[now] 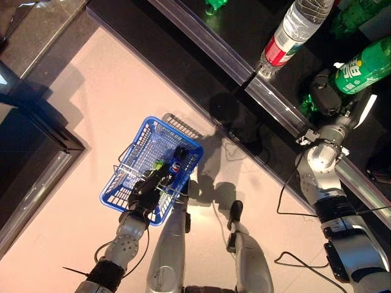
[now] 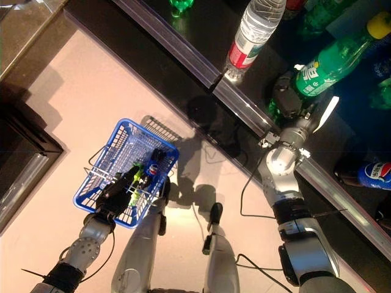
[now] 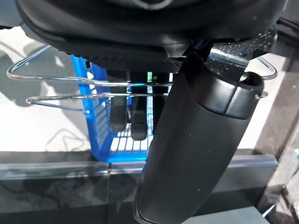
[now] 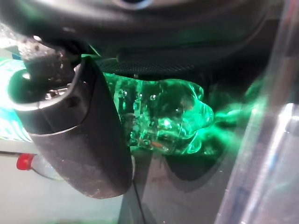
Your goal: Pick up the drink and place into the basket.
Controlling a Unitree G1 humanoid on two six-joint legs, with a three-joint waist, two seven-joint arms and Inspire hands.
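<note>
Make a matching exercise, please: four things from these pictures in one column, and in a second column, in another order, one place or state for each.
Things:
1. blue basket
2. green bottle
3. clear water bottle
4. left hand

Places or states:
a. stands on the dark shelf, with a red label
b. held by the right hand
c. hangs by its wire handles over the pale floor
d. curled round the wire handles

Right pairs: 1-c, 2-b, 3-a, 4-d

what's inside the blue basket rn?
In the blue basket: a dark bottle with a blue label and something green. The left hand, gripping the wire handles, covers the rest.
</note>
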